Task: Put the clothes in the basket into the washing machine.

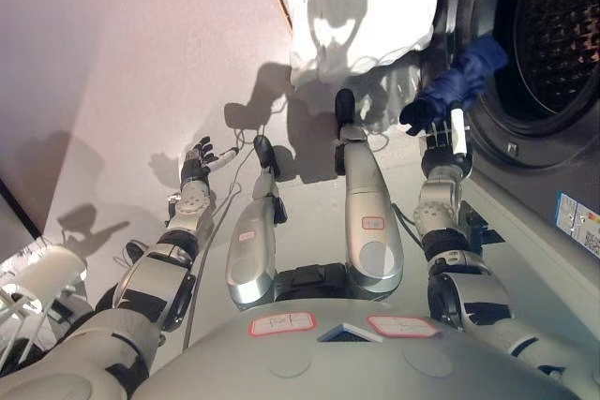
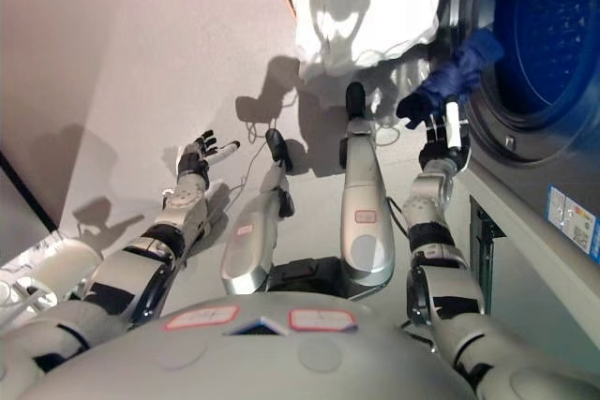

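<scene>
Two silver-grey arms w/ black joint bands. Dark left hand [image 1: 197, 158] and dark right hand [image 1: 439, 128], white covers on some fingers. Small red-outlined white labels on limb shells and the grey torso.

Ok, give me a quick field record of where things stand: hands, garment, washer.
right robot hand: raised at the washer opening, fingers closed on the garment
dark blue garment: hanging at the drum's rim, not yet inside
washing machine: door opening faces the robot, drum visible
left robot hand: low over the floor, fingers relaxed, holding nothing
basket: beside the washer, white laundry in it
</scene>
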